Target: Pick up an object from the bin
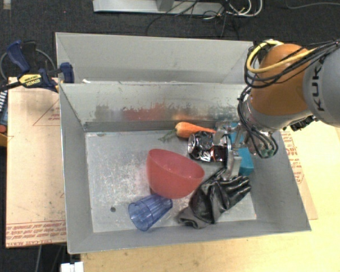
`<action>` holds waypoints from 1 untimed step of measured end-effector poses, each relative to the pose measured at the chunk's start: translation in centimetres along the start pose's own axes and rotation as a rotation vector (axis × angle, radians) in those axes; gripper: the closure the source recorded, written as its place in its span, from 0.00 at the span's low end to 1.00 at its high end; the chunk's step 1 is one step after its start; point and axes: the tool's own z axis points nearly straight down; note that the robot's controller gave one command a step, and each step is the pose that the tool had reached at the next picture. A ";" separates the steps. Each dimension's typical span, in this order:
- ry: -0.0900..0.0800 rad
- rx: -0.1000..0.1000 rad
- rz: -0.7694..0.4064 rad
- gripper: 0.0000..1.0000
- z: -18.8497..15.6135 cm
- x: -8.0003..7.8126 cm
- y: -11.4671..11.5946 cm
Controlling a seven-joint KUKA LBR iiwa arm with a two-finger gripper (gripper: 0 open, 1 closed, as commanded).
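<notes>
One grey bin [110,169], pink bowl [173,173], blue cup [149,212], black glove [215,200], orange carrot [191,129] inside

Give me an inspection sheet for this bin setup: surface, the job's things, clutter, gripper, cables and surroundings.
Surface: grey metal bin, its floor scuffed.
Job's things: no thing seen held; nearest the gripper lie a crumpled shiny wrapper, a blue block and a black glove.
Clutter: pink bowl; clear blue cup on its side; orange carrot by the back wall.
Grippers: gripper low in the bin's right part, above the glove; open or shut cannot be told.
Cables: yellow and black loops on the arm's orange wrist cover.
Surroundings: dark floor around the bin, loose cables on it.
</notes>
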 end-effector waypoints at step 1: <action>-0.008 0.001 -0.002 0.00 -0.5 -0.2 0.0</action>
